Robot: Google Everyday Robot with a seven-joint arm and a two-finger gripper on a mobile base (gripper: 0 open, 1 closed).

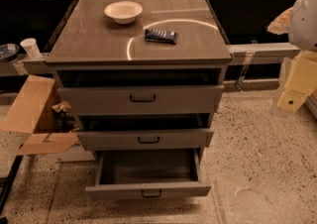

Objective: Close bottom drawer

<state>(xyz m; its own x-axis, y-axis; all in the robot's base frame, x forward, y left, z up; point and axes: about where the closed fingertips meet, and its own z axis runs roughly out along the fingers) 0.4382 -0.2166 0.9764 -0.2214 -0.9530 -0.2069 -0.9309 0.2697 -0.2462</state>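
Bottom drawer (148,190): pulled well out past worktop (94,39) front edge.
Pincer (296,89): beyond worktop right edge; open.

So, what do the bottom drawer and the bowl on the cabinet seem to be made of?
The bottom drawer looks like grey painted sheet metal: thin flat walls, dull even sheen. The bowl is cream and smooth, perhaps ceramic or plastic; the look leaves it open. The end effector is at the right edge, away from both.
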